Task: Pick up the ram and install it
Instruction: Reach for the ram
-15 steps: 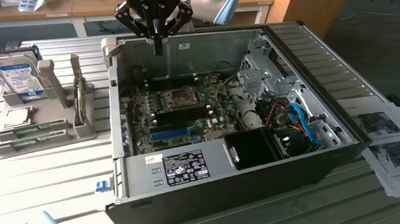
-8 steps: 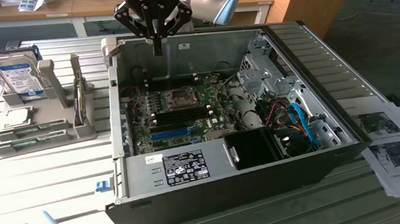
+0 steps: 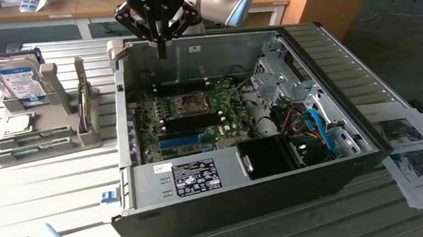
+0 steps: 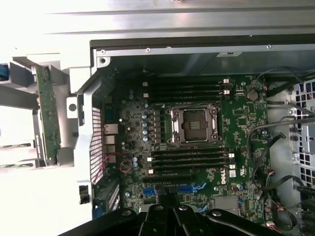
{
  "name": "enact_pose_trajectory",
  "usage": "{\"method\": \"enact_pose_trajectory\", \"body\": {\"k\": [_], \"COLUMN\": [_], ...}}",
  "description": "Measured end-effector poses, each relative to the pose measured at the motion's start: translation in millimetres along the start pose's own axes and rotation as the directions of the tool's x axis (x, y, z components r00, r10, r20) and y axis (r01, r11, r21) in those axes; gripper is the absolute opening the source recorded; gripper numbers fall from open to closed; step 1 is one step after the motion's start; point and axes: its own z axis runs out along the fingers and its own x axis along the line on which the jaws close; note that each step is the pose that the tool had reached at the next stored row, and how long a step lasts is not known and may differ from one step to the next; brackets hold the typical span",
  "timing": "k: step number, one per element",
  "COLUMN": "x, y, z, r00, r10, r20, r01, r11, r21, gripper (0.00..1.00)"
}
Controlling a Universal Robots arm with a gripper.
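okay, the slatted white table (image 3: 54,188) carries everything. an open computer case (image 3: 225,217) lies on its side in the middle, interior facing up. a green motherboard (image 3: 229,103) covers the case floor. printed sheets (image 3: 412,156) lie on the table at the exterior view's right of the case. a grey rack (image 3: 65,139) stands on the table at the exterior view's left, just beside the case. a silver hard drive (image 3: 18,81) with a blue-white label leans upright in the far part of that rack. the black gripper (image 3: 161,50) hangs above the far wall of the case, near the corner on the exterior view's left; its fingers are pinched together to a point with nothing between them, touching nothing. the wrist view looks down onto the motherboard. an expansion card stands on its long edge in the rack, outside the case, between the hard drive and the case wall, lower than the gripper and apart from it. two green ram sticks (image 3: 30,138) sit in the near slots of the rack. the cpu socket (image 3: 190,102) sits mid-board with black memory slots (image 3: 189,120) on both sides of it. a bright-blue slot (image 3: 182,140) lies nearer the front of the board.
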Motion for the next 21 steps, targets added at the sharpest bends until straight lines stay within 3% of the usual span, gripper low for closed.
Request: {"method": "enact_pose_trajectory", "body": {"k": [21], "x": [44.9], "y": [-3.3], "z": [-1.0], "r00": [1.0], "r10": [0.0], "r20": [-0.0001], "r01": [0.0], "r11": [1.0], "r21": [0.0], "gripper": [0.09]}}
